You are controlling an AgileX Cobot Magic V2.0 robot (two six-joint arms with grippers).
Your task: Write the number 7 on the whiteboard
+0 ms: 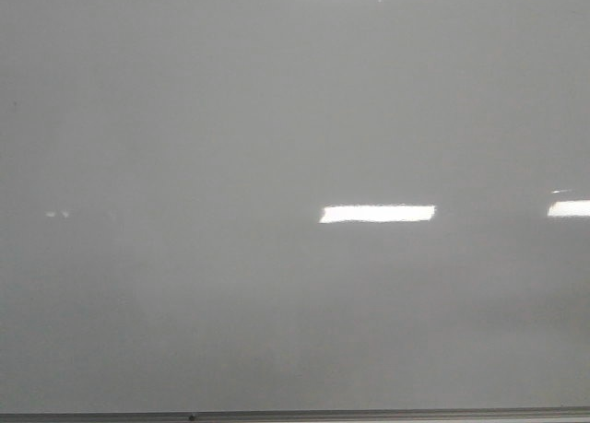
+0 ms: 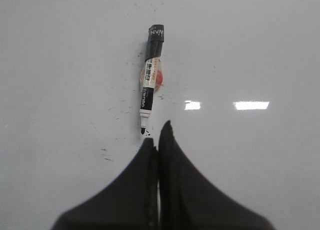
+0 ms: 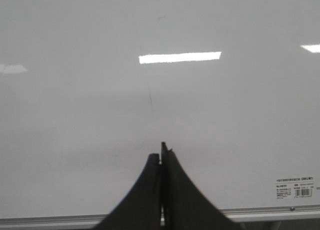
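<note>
Glossy grey-white, the whiteboard [image 1: 230,146] is filling the front view, its metal edge strip [image 1: 369,414] running along 6 o'clock; no drawn line is showing there. At the left wrist, the left tool [image 2: 158,136] is pressing its fingers together, empty, just beside the tip of a black marker [image 2: 150,79] lying on the board. At the right wrist, the right tool [image 3: 162,152] is also closed and empty; a faint thin line [image 3: 149,97] is showing, unclear whether it is the number 7.

Looks like an office or lab test setup, can't pin it closer. All I see is a glossy whiteboard [image 1: 184,165] with a metal edge strip [image 1: 369,414], a product label with barcode [image 3: 295,188] in one corner, and a dry-erase marker [image 2: 150,74] lying on it. Reflections of long ceiling lights [image 1: 377,214] suggest indoor strip lighting.
</note>
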